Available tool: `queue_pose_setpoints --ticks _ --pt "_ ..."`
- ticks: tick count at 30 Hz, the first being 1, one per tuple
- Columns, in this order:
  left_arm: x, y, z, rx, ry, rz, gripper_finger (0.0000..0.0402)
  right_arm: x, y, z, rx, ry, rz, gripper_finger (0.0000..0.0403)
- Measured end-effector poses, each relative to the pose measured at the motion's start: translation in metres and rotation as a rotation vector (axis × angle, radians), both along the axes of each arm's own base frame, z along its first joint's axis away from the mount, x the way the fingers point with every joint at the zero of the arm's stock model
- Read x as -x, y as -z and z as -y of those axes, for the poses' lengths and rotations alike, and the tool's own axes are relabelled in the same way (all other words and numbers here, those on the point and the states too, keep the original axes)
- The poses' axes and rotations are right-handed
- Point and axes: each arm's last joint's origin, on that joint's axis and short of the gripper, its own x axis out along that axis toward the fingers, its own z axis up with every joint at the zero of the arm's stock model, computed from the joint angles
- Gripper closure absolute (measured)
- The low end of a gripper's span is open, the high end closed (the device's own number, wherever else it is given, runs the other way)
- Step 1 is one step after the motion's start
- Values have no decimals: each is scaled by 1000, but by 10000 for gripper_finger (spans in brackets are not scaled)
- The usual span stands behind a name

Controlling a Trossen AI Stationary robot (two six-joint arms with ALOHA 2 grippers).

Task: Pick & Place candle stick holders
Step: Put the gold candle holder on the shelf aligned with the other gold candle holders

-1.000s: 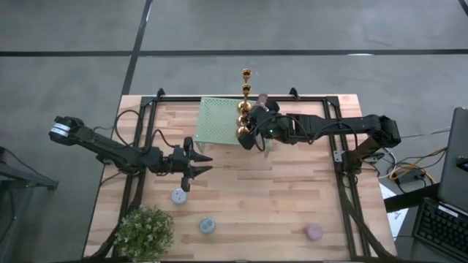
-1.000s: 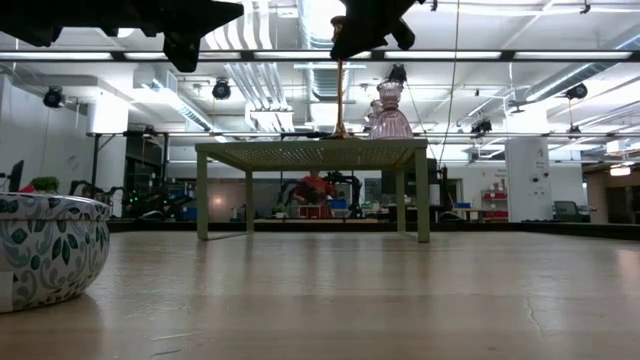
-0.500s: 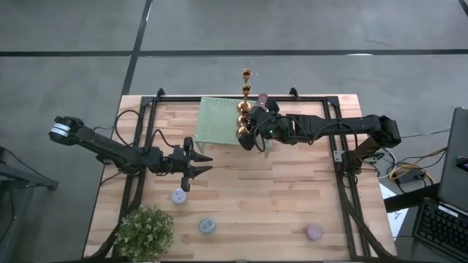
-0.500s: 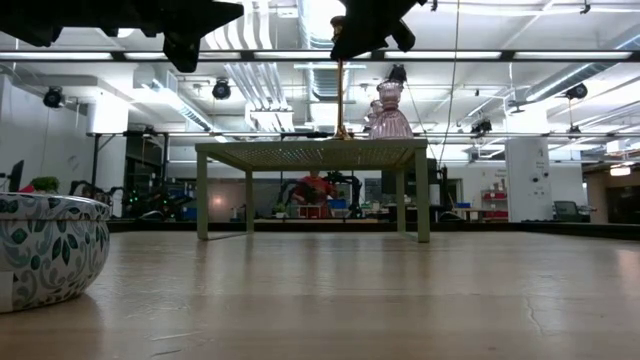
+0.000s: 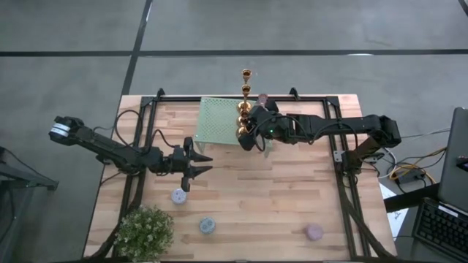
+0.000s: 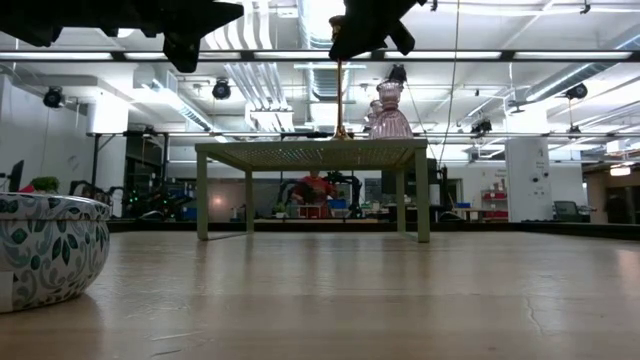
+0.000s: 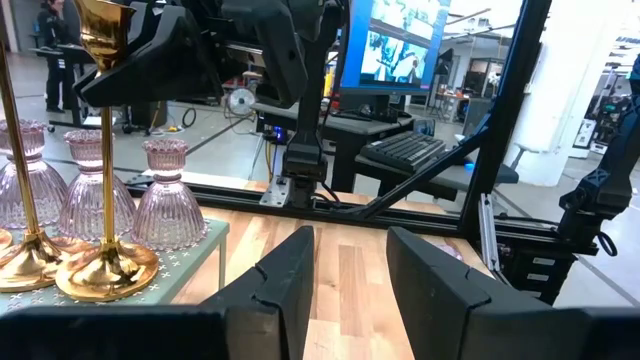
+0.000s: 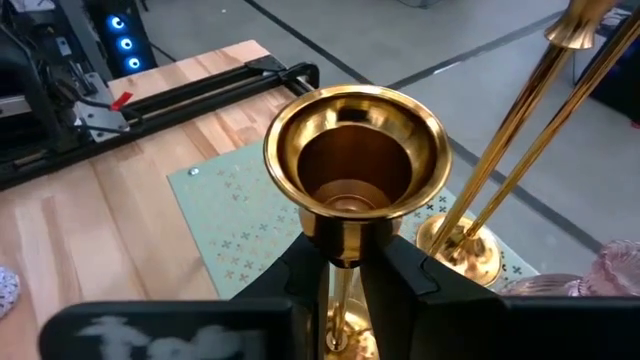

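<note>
Candlestick (image 8: 352,190), gold, stands on the green rack (image 5: 219,123) with the right hand (image 8: 342,275) clamped round its stem below the cup. Jerked sideways, I reckon, it could topple neighbouring candlesticks (image 5: 246,75). Left hand (image 5: 199,164) hangs open over the surface (image 5: 292,197).

Mint-green rack (image 5: 219,121), potted plant (image 5: 145,232)

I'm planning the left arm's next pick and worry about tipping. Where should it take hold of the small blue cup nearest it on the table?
Grip the blue cup across its round body, coming straight down from above. It is squat, sits upright on the table with nothing touching it, and the open left gripper hovers close by. This is a judgement from the high view only.
</note>
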Motion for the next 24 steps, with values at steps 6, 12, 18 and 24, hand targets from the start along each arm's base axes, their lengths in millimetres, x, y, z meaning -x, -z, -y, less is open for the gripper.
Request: queue_pose_setpoints --ticks 6,12,18,24 --pt "0 0 0 0 0 0 270 0 0 0 -8 5 6 355" --pt "0 0 0 0 0 0 270 0 -2 0 -6 3 8 363" --pt "0 0 0 0 0 0 270 0 -2 0 -6 3 8 357" --pt "0 0 0 0 0 0 270 0 -2 0 -6 1 10 363"
